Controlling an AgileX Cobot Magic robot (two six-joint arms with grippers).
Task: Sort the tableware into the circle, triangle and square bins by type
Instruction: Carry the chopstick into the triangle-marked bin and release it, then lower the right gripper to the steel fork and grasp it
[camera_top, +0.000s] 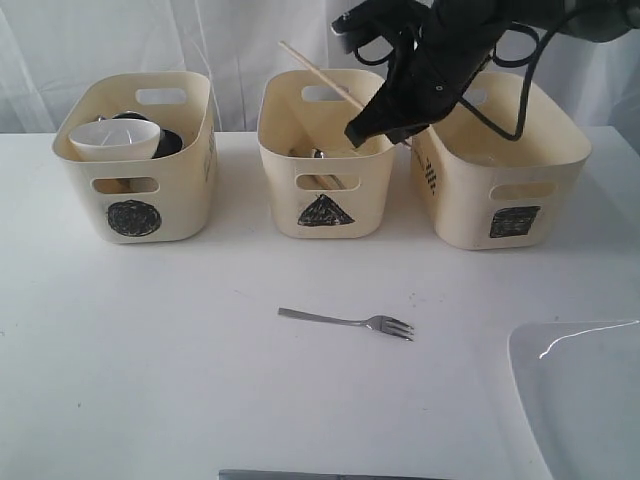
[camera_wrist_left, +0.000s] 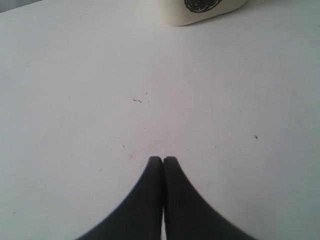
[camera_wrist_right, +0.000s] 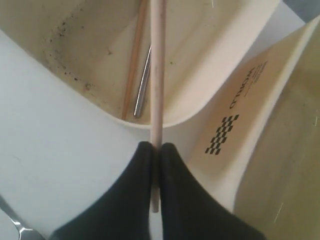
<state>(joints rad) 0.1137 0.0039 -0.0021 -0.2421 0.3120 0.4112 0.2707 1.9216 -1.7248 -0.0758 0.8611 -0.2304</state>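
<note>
I'm looking at a white table (camera_top: 150, 380) that fills most of the scene, its top faintly speckled and evenly lit, with only soft shadows. Along the far side a white curtain (camera_top: 100, 50) hangs in loose folds. A dark strip (camera_top: 330, 475) shows at the near edge.

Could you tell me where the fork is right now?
In the exterior view, the fork lies on the table near the middle, in front of the triangle bin.

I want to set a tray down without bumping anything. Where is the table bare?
Bare: the table left of the fork, in front of the circle bin, and the strip between triangle bin and fork. Crowded: a clear plastic tray fills the near right corner; the right fingers hold a chopstick over that bin.
</note>
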